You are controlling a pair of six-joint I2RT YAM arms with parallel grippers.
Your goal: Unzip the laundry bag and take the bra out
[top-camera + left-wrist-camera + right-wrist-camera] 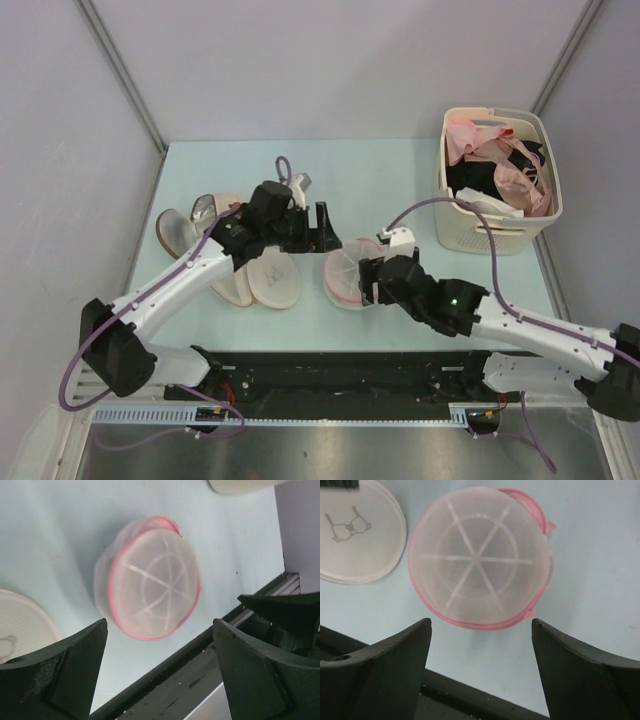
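The mesh bag (480,560), likely light and soft, lies on the table (600,555) between the left gripper (160,630) and right gripper (481,625), both open and empty; its stiffer pink rim (432,611) seems the best hold.

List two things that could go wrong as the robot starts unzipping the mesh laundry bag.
The laundry bag lies near the front edge of the table; a push might slide it off. Both the left gripper and right gripper are open, so nothing pins it: tugging the zip may drag the whole bag.
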